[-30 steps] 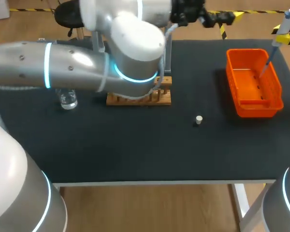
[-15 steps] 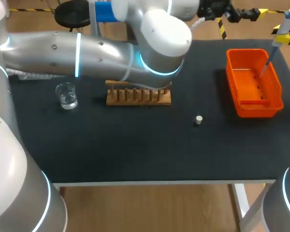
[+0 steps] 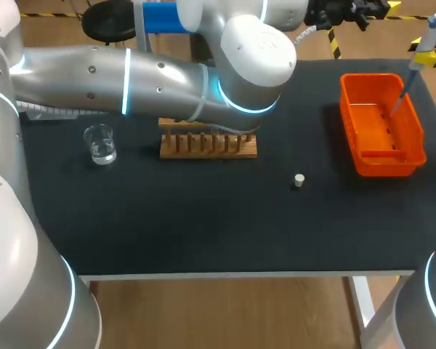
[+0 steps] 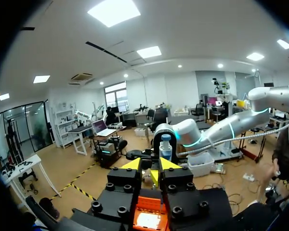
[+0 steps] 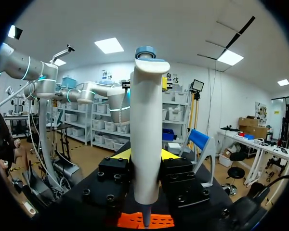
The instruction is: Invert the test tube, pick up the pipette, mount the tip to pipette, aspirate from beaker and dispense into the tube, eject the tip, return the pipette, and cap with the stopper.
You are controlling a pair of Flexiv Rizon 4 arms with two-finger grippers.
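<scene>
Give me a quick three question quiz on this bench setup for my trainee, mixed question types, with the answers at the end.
1. True or false: the stopper lies inside the bin.
2. The pipette is held by: A a person's hand, B the right pincer, C nothing.
3. Fill in: the beaker stands to the rack's ____.
Key: 1 false; 2 B; 3 left.

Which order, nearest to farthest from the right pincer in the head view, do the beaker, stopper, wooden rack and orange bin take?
1. Orange bin, right side, closest to the right pincer.
2. Stopper, mid-table.
3. Wooden rack, left of centre.
4. Beaker, far left.
</scene>
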